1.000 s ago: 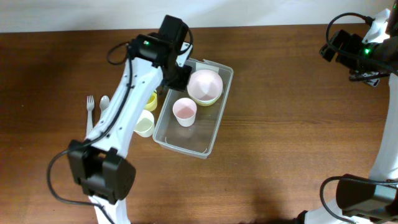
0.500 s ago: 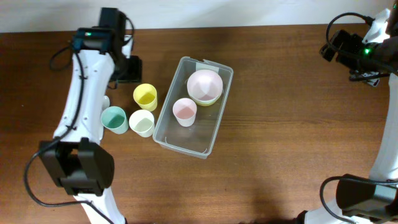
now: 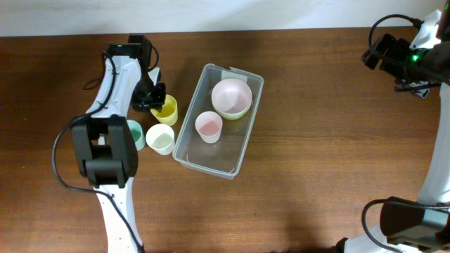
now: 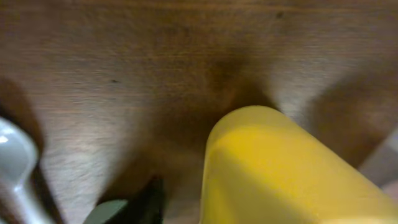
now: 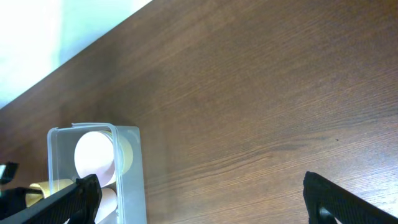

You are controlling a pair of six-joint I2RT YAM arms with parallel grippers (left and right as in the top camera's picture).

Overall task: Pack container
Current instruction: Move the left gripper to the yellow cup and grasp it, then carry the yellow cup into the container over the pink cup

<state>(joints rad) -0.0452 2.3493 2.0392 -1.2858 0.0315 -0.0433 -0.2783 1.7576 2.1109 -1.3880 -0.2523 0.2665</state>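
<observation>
The clear container (image 3: 242, 151) lies mid-table with a pink bowl (image 3: 232, 95) nested in a yellow-green bowl and a pink cup (image 3: 209, 125) inside it; it also shows in the right wrist view (image 5: 127, 168). My left gripper (image 3: 150, 98) hovers low at the upper-left side of a yellow cup (image 3: 166, 110), partly open and closing. In the left wrist view the yellow cup (image 4: 280, 168) fills the right half, and one dark finger (image 4: 149, 199) sits just left of it without touching. My right gripper (image 5: 200, 180) is open and empty, high at the far right (image 3: 394, 56).
A cream cup (image 3: 160, 138) and a green cup (image 3: 133, 133), partly under my left arm, stand left of the container. A white spoon (image 4: 12, 162) lies on the table left of the yellow cup. Bare wood table (image 3: 330, 154) lies to the right.
My left arm swung away from over the container to the far left, then came back and down beside the yellow cup. The right arm has not moved.
</observation>
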